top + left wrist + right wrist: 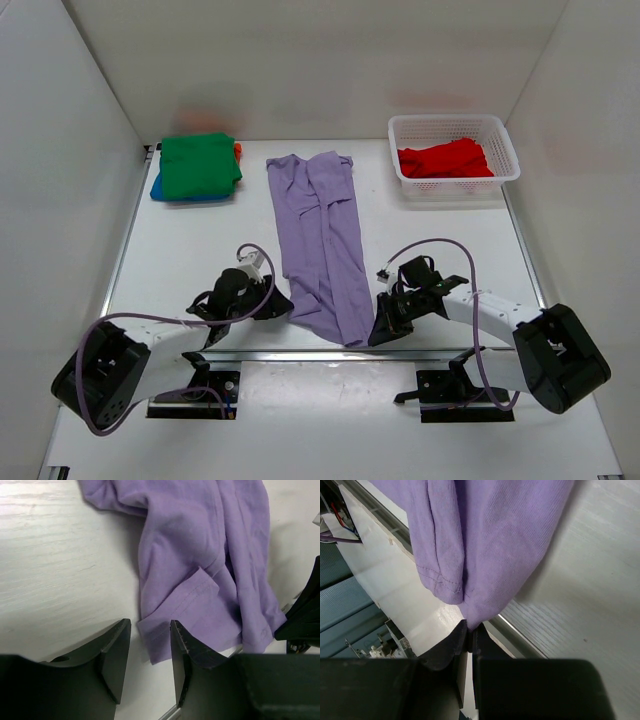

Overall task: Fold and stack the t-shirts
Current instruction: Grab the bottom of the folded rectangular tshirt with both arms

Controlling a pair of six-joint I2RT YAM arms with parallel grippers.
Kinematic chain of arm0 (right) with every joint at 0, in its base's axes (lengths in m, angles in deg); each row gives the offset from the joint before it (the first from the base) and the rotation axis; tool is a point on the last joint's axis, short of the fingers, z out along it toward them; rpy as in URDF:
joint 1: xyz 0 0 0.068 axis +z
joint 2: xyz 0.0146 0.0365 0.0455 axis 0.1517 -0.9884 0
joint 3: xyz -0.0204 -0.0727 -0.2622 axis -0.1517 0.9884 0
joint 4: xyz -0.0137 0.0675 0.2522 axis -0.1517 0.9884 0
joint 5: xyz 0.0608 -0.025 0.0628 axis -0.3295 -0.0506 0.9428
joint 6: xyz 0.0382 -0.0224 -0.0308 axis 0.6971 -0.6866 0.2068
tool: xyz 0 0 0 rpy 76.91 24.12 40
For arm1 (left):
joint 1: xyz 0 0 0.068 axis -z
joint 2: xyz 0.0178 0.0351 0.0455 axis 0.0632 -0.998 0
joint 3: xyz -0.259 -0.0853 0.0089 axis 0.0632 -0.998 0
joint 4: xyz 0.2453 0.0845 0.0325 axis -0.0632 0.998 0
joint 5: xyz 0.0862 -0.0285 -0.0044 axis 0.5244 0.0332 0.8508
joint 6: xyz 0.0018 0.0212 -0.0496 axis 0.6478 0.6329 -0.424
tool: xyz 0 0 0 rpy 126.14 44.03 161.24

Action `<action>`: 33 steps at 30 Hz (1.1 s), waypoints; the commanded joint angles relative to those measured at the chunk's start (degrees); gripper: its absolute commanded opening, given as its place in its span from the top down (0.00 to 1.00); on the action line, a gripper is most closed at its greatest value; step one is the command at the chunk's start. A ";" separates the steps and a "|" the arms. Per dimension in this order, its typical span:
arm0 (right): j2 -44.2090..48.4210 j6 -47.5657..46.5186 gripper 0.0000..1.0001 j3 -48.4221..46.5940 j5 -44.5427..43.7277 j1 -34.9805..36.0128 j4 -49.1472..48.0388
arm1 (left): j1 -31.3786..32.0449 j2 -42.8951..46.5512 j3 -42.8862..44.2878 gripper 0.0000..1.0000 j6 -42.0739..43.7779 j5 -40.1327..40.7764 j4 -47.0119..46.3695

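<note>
Far left: folded stack (197, 167). Centre, running far to near: spread shirt (322, 240). Far right: basket (505, 150), lone shirt (445, 160) inside. Flanking spread shirt's near end (by table's front edge): left gripper (278, 306), right gripper (382, 330).

White-linked arms (490, 310), black joints (562, 357), wedge fingers (112, 655) (matte black), looping purple cables (440, 243).
</note>
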 commanded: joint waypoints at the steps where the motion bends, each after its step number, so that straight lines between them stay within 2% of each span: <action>1: -0.62 0.52 1.00 0.36 1.16 0.65 -1.56 | 1.67 -2.08 2.19 0.51 -0.07 -0.21 -0.86; 3: -0.01 0.52 1.00 -0.08 1.15 0.82 -1.56 | 3.77 -3.83 4.38 0.57 0.90 -0.13 3.35; 5: -0.01 0.08 1.00 -0.34 0.80 0.47 -1.21 | 5.45 -3.93 5.18 0.74 1.16 -1.61 5.99; 7: 0.08 -0.18 1.00 -0.78 0.54 0.65 -0.59 | 5.89 -2.97 4.57 1.00 -0.06 -3.28 8.10; 10: 1.39 0.69 1.00 -0.52 0.20 1.44 1.16 | 7.03 3.07 3.86 1.00 -0.77 -3.47 13.37; 13: 3.85 2.18 1.00 -0.26 -0.86 2.93 2.65 | 6.77 11.32 4.91 1.00 -0.68 -2.24 25.48; 17: 7.54 4.12 1.00 1.59 -0.60 3.73 4.33 | 6.15 19.08 5.71 1.00 -1.39 -3.02 33.24; 26: 8.78 7.20 1.00 4.58 2.38 4.34 3.10 | 10.37 15.59 3.60 1.00 -4.02 -5.13 31.23; 29: 7.29 6.68 1.00 1.77 4.05 3.29 3.54 | 8.01 15.32 6.75 1.00 -2.97 -5.93 32.80; 33: 2.29 4.66 1.00 -7.52 7.74 -1.45 4.15 | 0.12 11.38 17.28 1.00 1.76 -8.11 34.92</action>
